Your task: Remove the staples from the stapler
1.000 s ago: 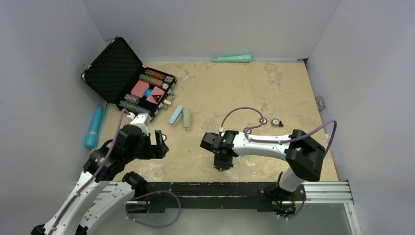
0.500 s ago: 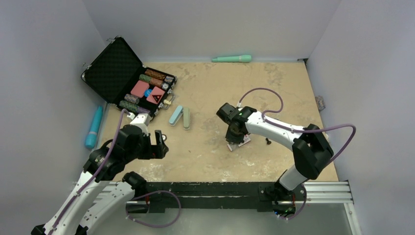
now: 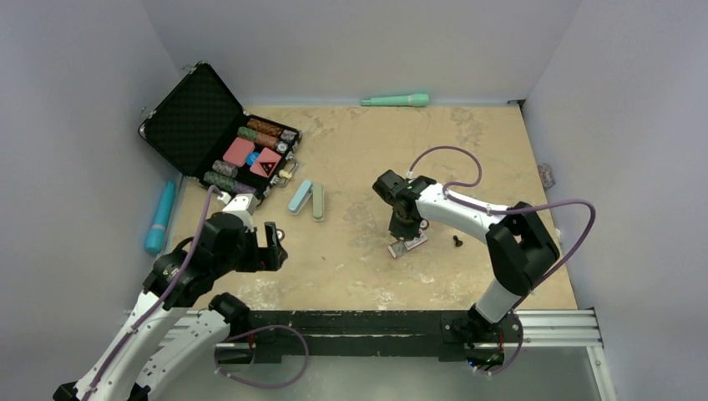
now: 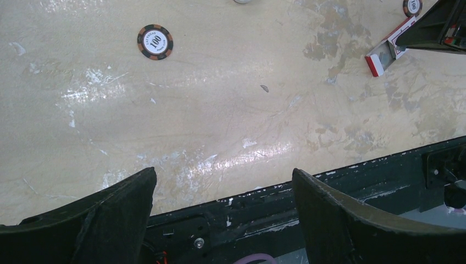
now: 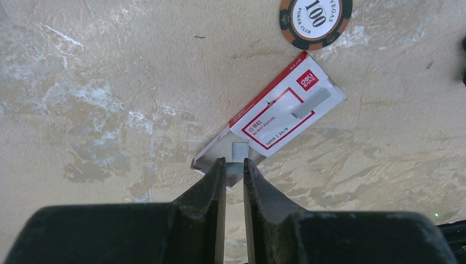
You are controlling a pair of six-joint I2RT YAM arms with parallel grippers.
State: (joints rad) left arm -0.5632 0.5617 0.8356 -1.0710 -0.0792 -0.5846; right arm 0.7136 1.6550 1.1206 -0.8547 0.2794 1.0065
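Observation:
My right gripper (image 5: 234,163) (image 3: 404,234) points down over the open end of a white and red staple box (image 5: 280,113) (image 3: 407,245). Its jaws stand a narrow gap apart, shut on a small silvery strip of staples (image 5: 239,150) right above the box's open tray. The stapler (image 3: 306,200) lies as a pale blue bar and a green bar side by side, left of the right arm. My left gripper (image 4: 222,173) (image 3: 272,245) is open and empty, well above the table near the front rail. The box also shows in the left wrist view (image 4: 387,50).
An open black case (image 3: 219,134) of poker chips stands at the back left. Loose chips lie by the box (image 5: 315,16) and in front of the left gripper (image 4: 155,42). A blue tube (image 3: 160,216) lies at the left wall, a green one (image 3: 396,100) at the back wall.
My right arm swung from the front centre of the table back and to the right, to the staple box, then settled a little lower. The left arm has not moved.

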